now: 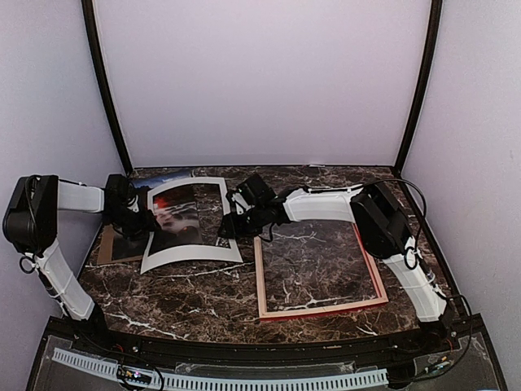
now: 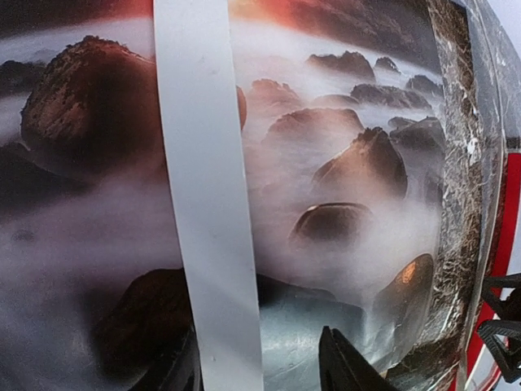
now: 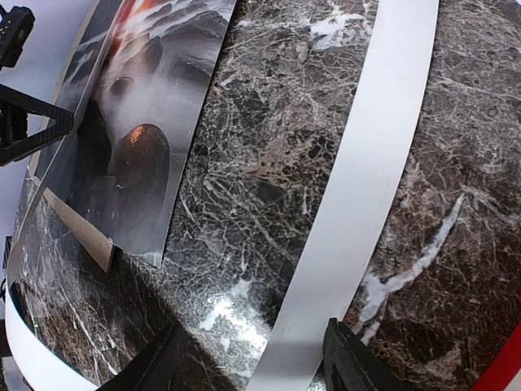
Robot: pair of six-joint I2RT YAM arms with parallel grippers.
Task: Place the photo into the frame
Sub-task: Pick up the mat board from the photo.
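top external shows you the photo lying under a white mat border, just left of the frame, which lies flat. your left gripper and right gripper both have fingers spread, each straddling a mat strip.

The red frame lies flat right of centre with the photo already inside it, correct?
No. The red frame does lie flat right of centre, but it is empty: the bare marble table shows through it. The photo sits outside it, to its left. The top external view shows this.
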